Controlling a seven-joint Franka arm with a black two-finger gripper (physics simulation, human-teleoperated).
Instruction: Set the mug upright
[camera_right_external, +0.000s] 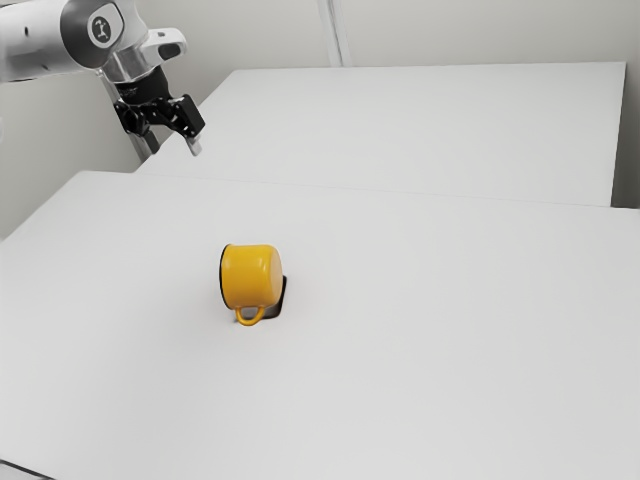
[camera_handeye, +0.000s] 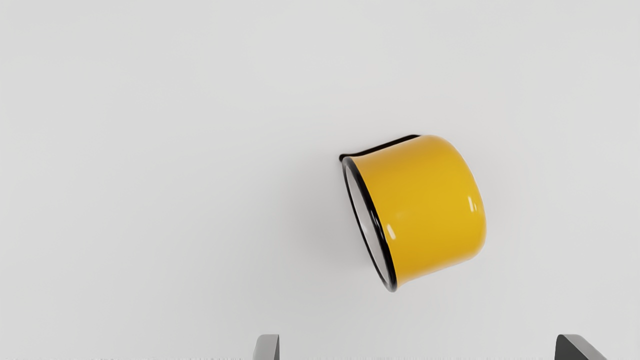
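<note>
Read on a clock laid over the exterior view, nearest first: at about 8 o'clock, in the corner, a thin dark line (camera_right_external: 25, 469) crosses the view by the white table (camera_right_external: 430, 360). The mug (camera_right_external: 252, 276) lies on its side on the table, its handle (camera_right_external: 250, 317) toward 6, its mouth facing 9 and its base facing 3. A dark shape (camera_right_external: 281, 300) peeps out by its base side; I can't tell what it is.

Farther off, well apart from the mug and above table height, hangs the gripper (camera_right_external: 174, 146), at 11 o'clock from it. So the mug lies at 5 o'clock from the gripper, some way below. In the wrist view the fingers stand wide, with nothing held, and the mug sits ahead of the tips, about midway between their lines. Its mouth-to-base axis runs roughly along the line from finger to finger, a little skewed. Closing as it stands would likely squeeze mouth against base; to take the body across its sides, I judge the hand needs nearly a quarter turn, then a lift that swings the mouth from 9 to 12. Being round, the mug may roll if nudged.
</note>
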